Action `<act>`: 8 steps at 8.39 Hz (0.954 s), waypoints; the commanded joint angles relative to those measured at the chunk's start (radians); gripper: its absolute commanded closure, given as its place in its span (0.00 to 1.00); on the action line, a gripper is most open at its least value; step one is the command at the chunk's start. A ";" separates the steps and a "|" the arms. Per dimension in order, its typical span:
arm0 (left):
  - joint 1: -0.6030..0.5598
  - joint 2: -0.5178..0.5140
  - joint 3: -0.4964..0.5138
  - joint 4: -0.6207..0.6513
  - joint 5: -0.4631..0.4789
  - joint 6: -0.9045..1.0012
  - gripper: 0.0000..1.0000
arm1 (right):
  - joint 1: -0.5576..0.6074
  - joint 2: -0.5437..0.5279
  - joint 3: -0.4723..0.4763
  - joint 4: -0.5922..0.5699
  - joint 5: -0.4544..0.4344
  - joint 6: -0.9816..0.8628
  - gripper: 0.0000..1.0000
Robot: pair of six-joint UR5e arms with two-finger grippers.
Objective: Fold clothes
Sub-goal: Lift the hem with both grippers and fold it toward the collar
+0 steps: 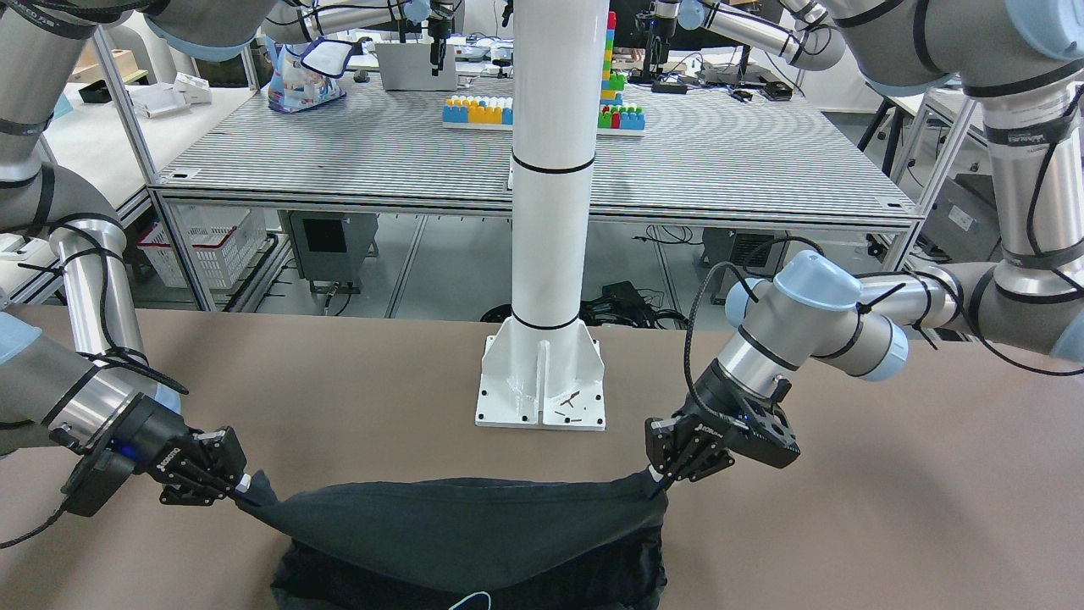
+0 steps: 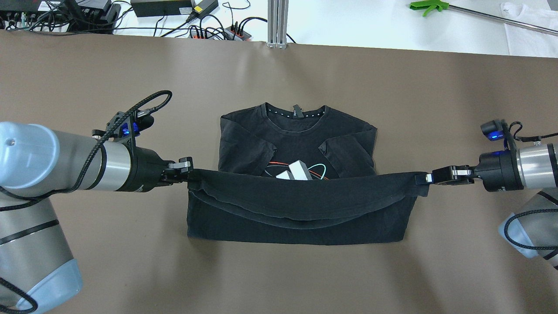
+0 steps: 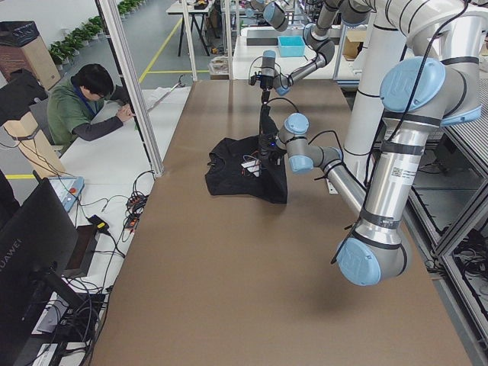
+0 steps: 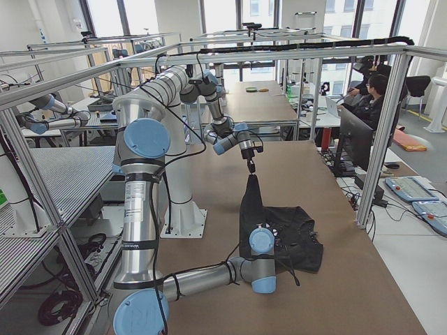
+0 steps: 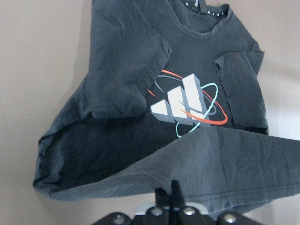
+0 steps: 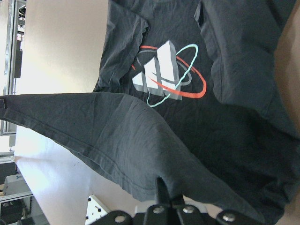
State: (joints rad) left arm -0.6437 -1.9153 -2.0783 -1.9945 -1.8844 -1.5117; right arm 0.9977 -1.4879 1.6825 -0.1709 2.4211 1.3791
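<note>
A black T-shirt (image 2: 296, 131) lies on the brown table (image 2: 87, 270), collar away from me and sleeves folded in. A white, red and teal print (image 5: 187, 103) shows on its chest. Its bottom hem (image 2: 305, 192) is lifted off the table and stretched in a sagging band between both grippers. My left gripper (image 2: 186, 173) is shut on the hem's left corner, and my right gripper (image 2: 425, 178) is shut on the right corner. In the front-facing view the left gripper (image 1: 658, 480) is on the right side and the right gripper (image 1: 243, 491) on the left.
The white pillar's base plate (image 1: 542, 381) stands on the table just behind the shirt on the robot's side. Cables and power bricks (image 2: 174, 13) lie beyond the table's far edge. A person (image 3: 84, 107) sits at the neighbouring bench.
</note>
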 commanded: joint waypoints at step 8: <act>-0.119 -0.136 0.355 -0.079 0.043 0.004 1.00 | -0.016 0.044 -0.085 -0.188 -0.379 -0.069 1.00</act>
State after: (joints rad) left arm -0.7595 -2.0455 -1.7892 -2.0371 -1.8702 -1.5081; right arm 0.9852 -1.4505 1.6501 -0.3514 2.0890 1.3111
